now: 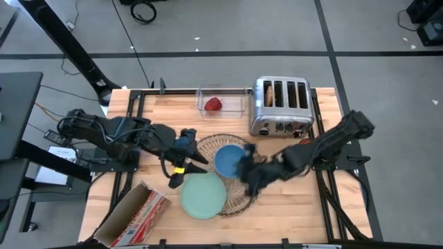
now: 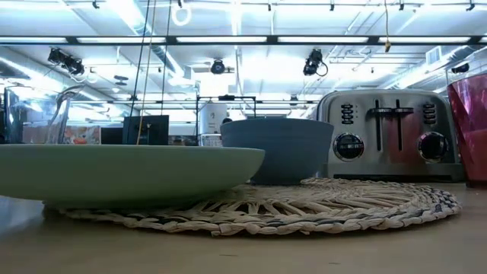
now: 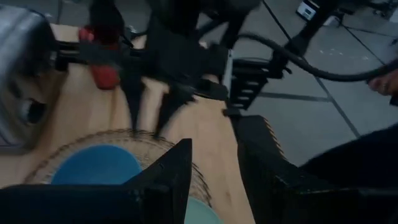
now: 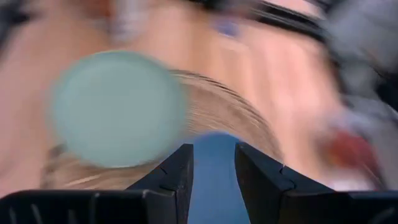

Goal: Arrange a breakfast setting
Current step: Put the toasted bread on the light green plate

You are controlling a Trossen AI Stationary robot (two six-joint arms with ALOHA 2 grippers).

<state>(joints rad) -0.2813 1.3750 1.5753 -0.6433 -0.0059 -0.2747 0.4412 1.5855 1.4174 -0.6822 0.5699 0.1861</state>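
A blue bowl [image 1: 227, 160] stands on the round wicker placemat [image 1: 241, 200]. The mint-green plate [image 1: 203, 196] rests partly on the mat's near left edge. A red apple [image 1: 213, 104] lies in the clear bin. The pink cup [image 2: 472, 129] shows at the right of the low view; in the high view the right arm hides it. My left gripper [image 1: 185, 160] is open and empty [image 3: 214, 180]. My right gripper [image 1: 248, 173] is open above the bowl's right rim [image 4: 214, 174]. A slice of toast shows in the toaster's leftmost slot.
The chrome toaster [image 1: 280, 105] stands at the far right, behind the mat. The clear bin [image 1: 223, 101] stands left of it at the far edge. A cardboard box [image 1: 131, 216] lies at the near left corner. Bare wood shows at the near right.
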